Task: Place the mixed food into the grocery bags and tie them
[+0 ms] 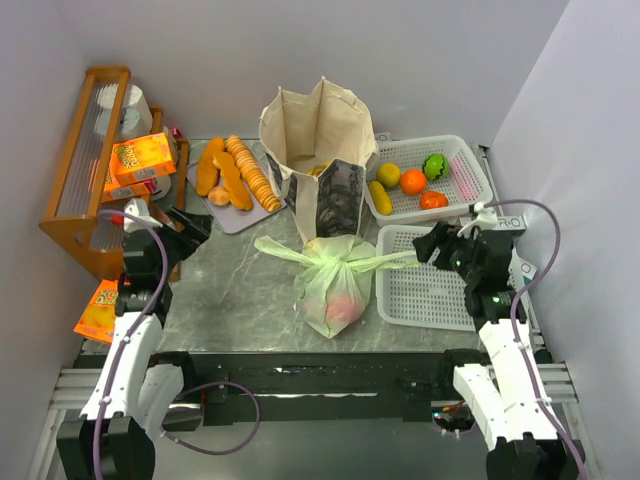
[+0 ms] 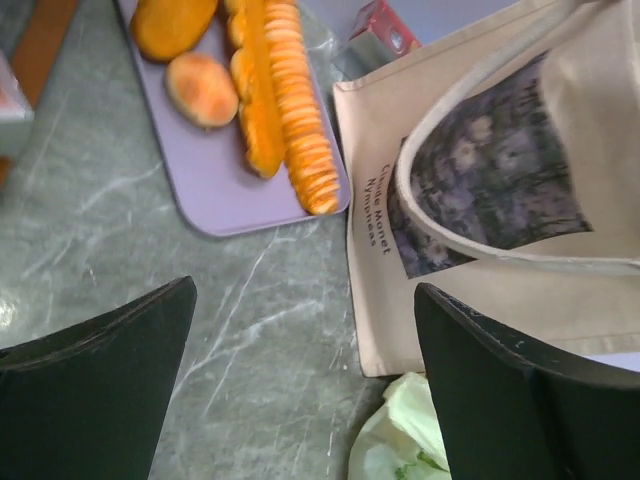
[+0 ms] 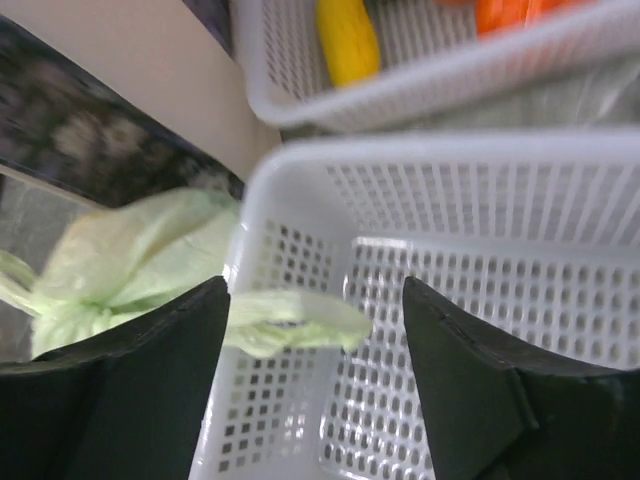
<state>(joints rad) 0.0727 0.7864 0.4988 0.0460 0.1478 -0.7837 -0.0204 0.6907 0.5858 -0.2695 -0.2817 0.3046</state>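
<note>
While pale-green bag [image 1: 330, 290] sits knotted on table [image 1: 230, 290] just in front of canvas tote [image 1: 315, 130], one handle tail [image 3: 300, 322] drapes over rim of mesh basket [image 1: 430, 295] front-right of tote. Right claw [image 3: 312, 300] apart, fingers either side of tail, not pinching. Left claw [image 2: 305, 300] apart too, over table left of tote. Fruit pieces [image 1: 412, 181] in 2nd basket [image 1: 480, 170], right of tote.

Tote lettering: beige canvas tote with black-and-white printed side panels [image 2: 480, 300] carries "Claude Monet" above "Nympheas" in small black type, on the plain cloth just beside a printed panel.
Box print: orange cardboard boxes [image 1: 142, 158], far left; printed fronts, too small to read.
Carton print: small red carton [image 2: 385, 30], beside the tote's far corner; blurred, unreadable.
</note>
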